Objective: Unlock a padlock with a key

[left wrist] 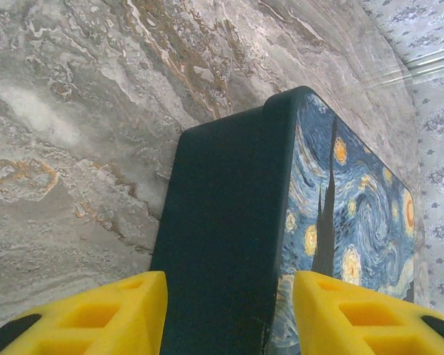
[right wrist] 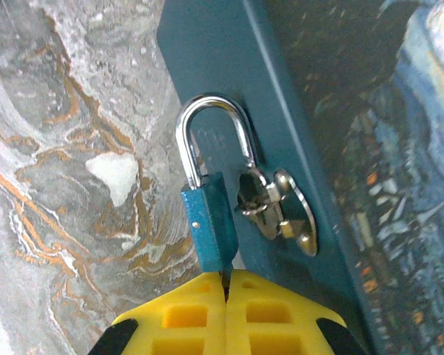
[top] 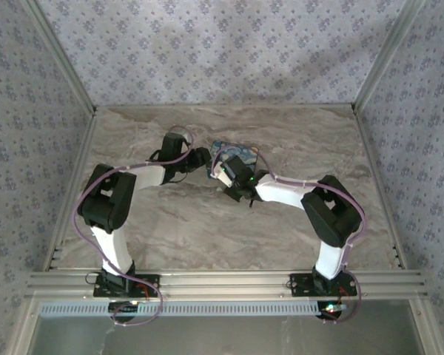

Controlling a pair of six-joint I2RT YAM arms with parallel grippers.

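A small blue padlock (right wrist: 211,222) with a silver shackle hangs through the metal hasp (right wrist: 281,211) on the side of the blue night-sky tin (left wrist: 222,222). My right gripper (right wrist: 226,285) sits right under the padlock's bottom end, shut on a thin sliver of key (right wrist: 225,276) that enters the lock; most of the key is hidden between the yellow fingers. My left gripper (left wrist: 229,310) straddles the tin's dark side wall, part open, not gripping it. In the top view both grippers meet at the tin (top: 237,154) mid-table.
The marble-patterned table (top: 207,229) is bounded by patterned walls and metal frame posts on three sides. The arms' bases stand on the aluminium rail (top: 222,281) at the near edge. Open tabletop lies left and right of the tin.
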